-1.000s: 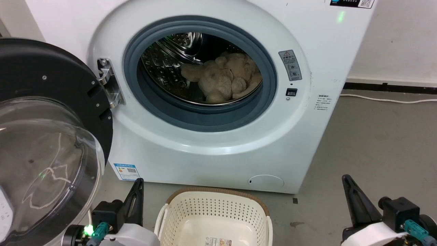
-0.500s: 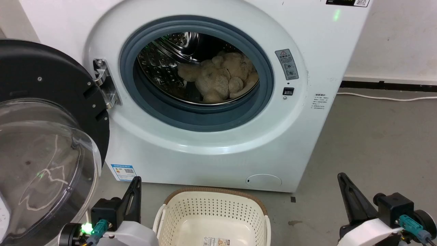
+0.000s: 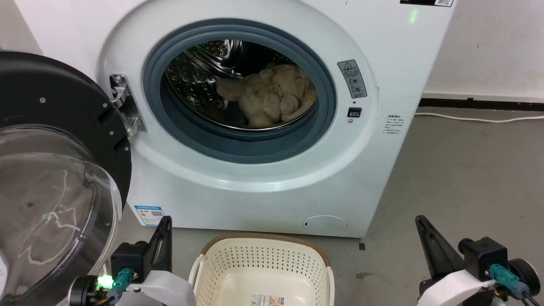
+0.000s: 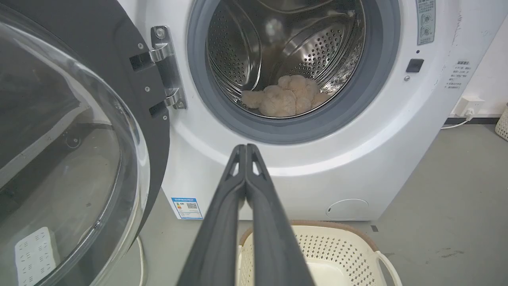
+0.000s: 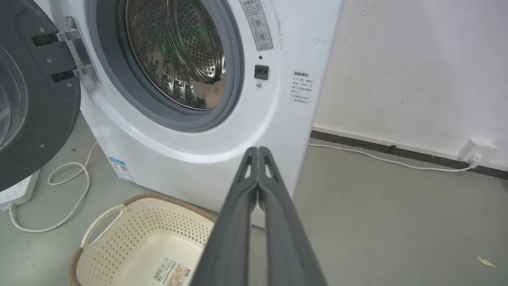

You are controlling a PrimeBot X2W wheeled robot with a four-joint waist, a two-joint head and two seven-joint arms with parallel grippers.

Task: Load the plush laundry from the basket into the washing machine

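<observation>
Camera shift; washing machine (image 3: 263, 191) QR label (image 3: 148, 214)

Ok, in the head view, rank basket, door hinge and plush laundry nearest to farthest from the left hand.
1. basket, on the floor just right of the left hand.
2. door hinge, higher up on the washing machine front.
3. plush laundry, deep inside the drum.
</observation>
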